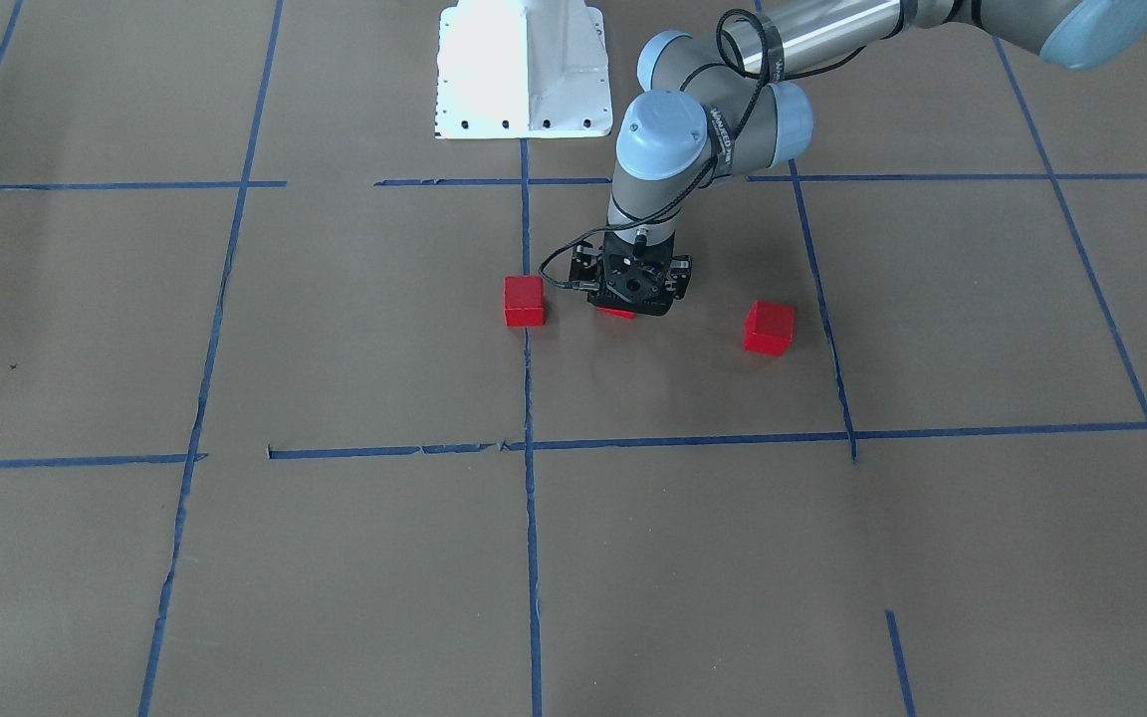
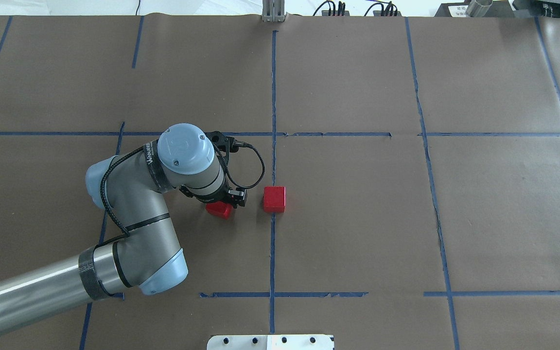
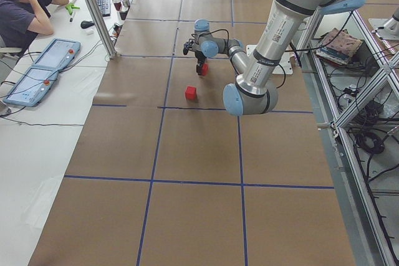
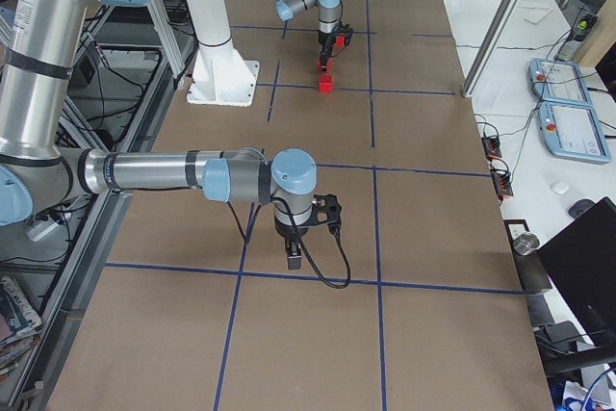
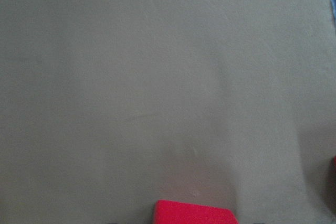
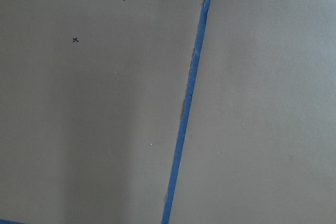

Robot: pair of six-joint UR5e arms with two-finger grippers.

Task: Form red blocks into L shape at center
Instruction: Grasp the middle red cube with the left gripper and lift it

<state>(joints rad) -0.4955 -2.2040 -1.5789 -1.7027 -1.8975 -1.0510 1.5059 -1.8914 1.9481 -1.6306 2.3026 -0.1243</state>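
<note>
Three red blocks show in the front view. One red block (image 1: 524, 301) (image 2: 274, 199) sits on the blue line splitting the center cell (image 1: 384, 349) (image 2: 348, 218). A second red block (image 1: 618, 314) (image 2: 219, 210) (image 5: 194, 212) lies directly under my left gripper (image 1: 630, 302) (image 2: 225, 201), which is lowered onto it. The gripper is open; whether it is starting to close I cannot tell. The third red block (image 1: 769, 328) lies apart near the cell's side line, hidden by the arm in the overhead view. My right gripper (image 4: 294, 255) hangs over bare paper far from the blocks; its state I cannot tell.
The white robot base (image 1: 524, 70) (image 2: 270, 341) stands at the table's robot side. My left arm's elbow (image 2: 114, 189) reaches over the cell beside the center. A person (image 3: 25, 10) sits at a side desk with control pendants (image 3: 37, 76).
</note>
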